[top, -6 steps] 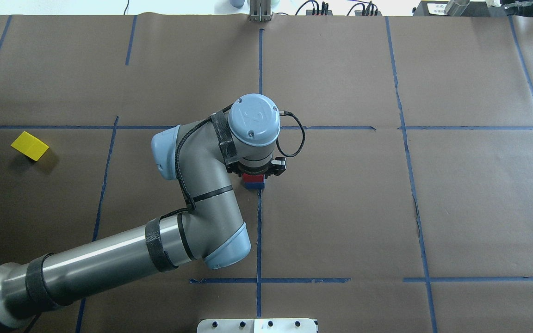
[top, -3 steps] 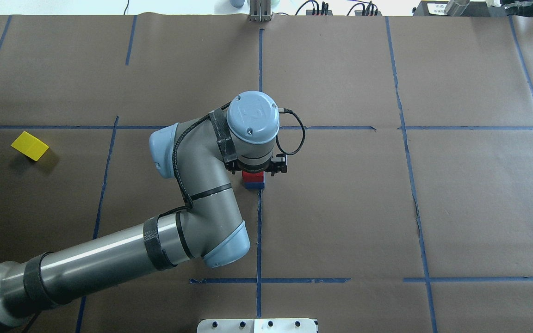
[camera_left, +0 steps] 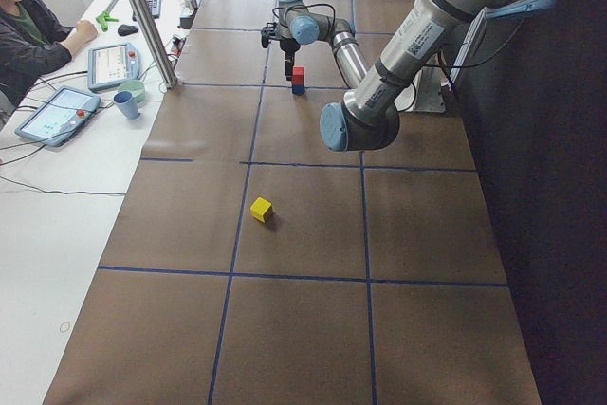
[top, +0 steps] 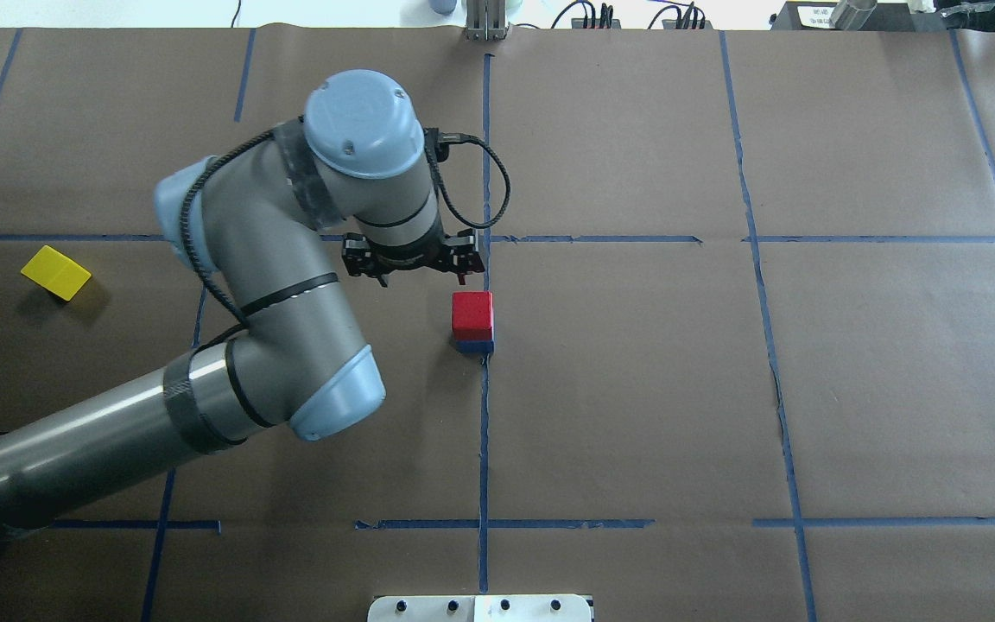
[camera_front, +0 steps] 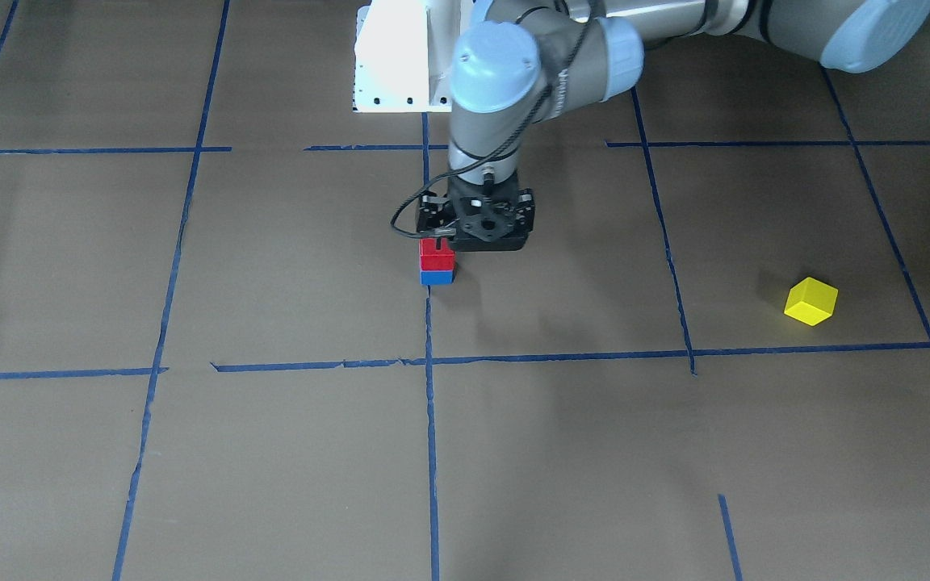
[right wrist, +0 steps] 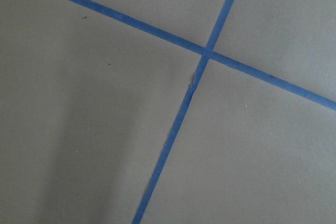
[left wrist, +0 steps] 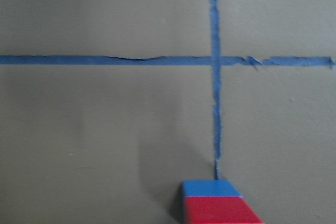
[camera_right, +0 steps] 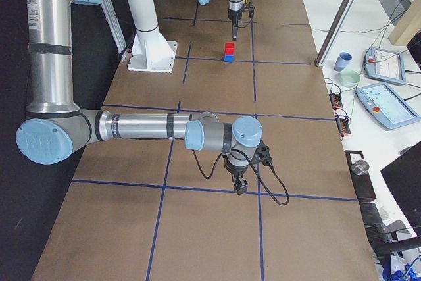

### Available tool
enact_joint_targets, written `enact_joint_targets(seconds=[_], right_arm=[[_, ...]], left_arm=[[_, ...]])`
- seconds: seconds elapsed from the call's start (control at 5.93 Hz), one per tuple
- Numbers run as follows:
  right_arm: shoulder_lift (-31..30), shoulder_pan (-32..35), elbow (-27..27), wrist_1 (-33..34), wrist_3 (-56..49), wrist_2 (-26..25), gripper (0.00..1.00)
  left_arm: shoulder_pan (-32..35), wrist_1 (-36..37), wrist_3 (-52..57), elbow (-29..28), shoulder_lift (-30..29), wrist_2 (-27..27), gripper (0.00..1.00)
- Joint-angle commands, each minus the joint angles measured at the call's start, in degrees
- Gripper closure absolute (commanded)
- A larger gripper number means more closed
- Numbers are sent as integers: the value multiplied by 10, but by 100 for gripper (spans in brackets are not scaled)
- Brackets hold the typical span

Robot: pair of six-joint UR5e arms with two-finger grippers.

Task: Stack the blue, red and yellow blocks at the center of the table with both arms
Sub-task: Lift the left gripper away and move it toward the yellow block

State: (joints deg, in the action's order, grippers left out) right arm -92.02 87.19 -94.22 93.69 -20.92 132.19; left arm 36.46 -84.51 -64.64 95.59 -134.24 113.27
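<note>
A red block (top: 472, 314) sits on a blue block (top: 474, 347) at the table's centre, by the tape cross; the stack also shows in the front view (camera_front: 437, 255) and at the bottom of the left wrist view (left wrist: 220, 211). My left gripper (top: 411, 261) hangs raised beside the stack, apart from it, open and empty. A yellow block (top: 55, 272) lies alone far to the left, also in the front view (camera_front: 810, 301). My right gripper (camera_right: 240, 185) shows only in the exterior right view, over bare table; I cannot tell its state.
Brown paper with blue tape lines (top: 484, 432) covers the table. The robot's white base plate (camera_front: 396, 56) stands at the near edge. An operator (camera_left: 28, 30) sits at a side desk with tablets and cups.
My left gripper has let go of the red block and moved up and away from the stack, toward the far left. The red block stays on the blue one.
</note>
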Motion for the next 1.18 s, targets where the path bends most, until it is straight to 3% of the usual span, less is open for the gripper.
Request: enact_joint_targets(seconds=[0.0, 0.34, 0.67, 1.01], right_arm=[[0, 0, 1, 0, 0, 0, 0], [0, 0, 0, 0, 1, 0, 0], [0, 0, 0, 0, 1, 0, 0], [-1, 0, 0, 0, 1, 0, 0]], left_arm=[[62, -6, 137, 75, 115, 34, 0], [181, -61, 364, 66, 240, 98, 0], [263, -106, 556, 9, 310, 148, 0], [280, -265, 589, -91, 352, 163, 0]])
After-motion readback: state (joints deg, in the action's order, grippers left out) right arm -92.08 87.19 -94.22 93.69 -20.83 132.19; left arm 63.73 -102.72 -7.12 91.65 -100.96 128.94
